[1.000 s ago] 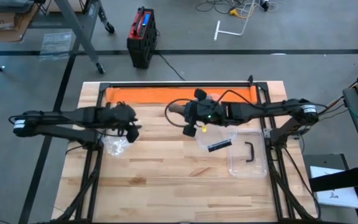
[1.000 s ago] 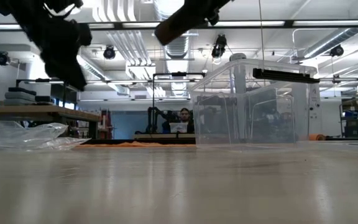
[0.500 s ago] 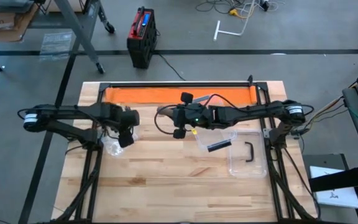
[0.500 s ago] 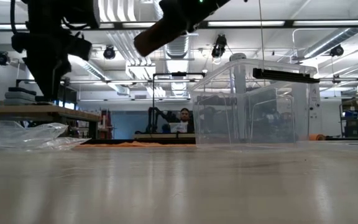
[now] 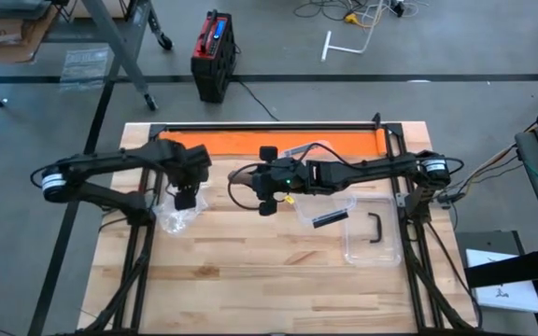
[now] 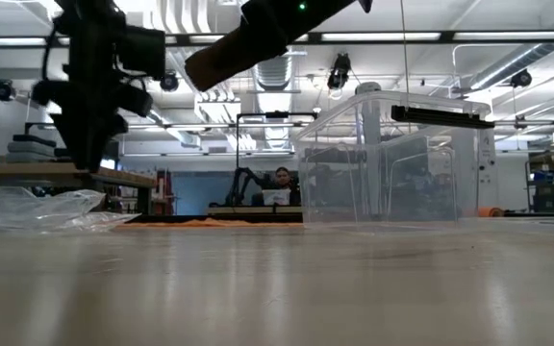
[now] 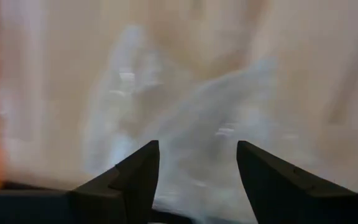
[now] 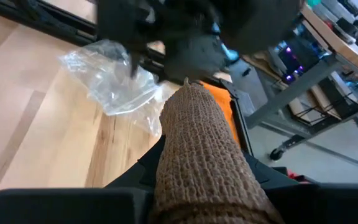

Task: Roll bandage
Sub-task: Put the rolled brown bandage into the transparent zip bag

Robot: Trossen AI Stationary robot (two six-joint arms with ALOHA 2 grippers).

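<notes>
Clamped in the right gripper (image 8: 194, 186) is a rolled tan bandage (image 8: 199, 149), its woven body lying lengthwise between the dark fingers and sticking out past their tips. In the high view that gripper (image 5: 261, 191) hangs above the wooden table (image 5: 250, 280) just to the left of the clear plastic box (image 5: 367, 229), which serves as the landmark here; the bandage end (image 5: 238, 174) shows as a brownish stub pointing away from the box, toward the other arm. From table height the bandage (image 6: 221, 56) is well off the surface, tilted with its free end lower. Farther left of the box, the left gripper (image 5: 186, 197) points down over a crumpled clear plastic bag (image 5: 174, 219), and its own camera shows its two fingers (image 7: 132, 177) parted with a wide gap, nothing between them, the bag (image 7: 191, 130) below. An orange mat (image 5: 241, 143) lies along the table's far edge, behind the box and both grippers. On the box's upper rim sits a black bar-shaped piece (image 5: 329, 219), and on the flat clear lid beside the box a black handle-like piece (image 5: 375, 227). Beyond the table, a person (image 6: 283, 185) sits at a desk in the room.
</notes>
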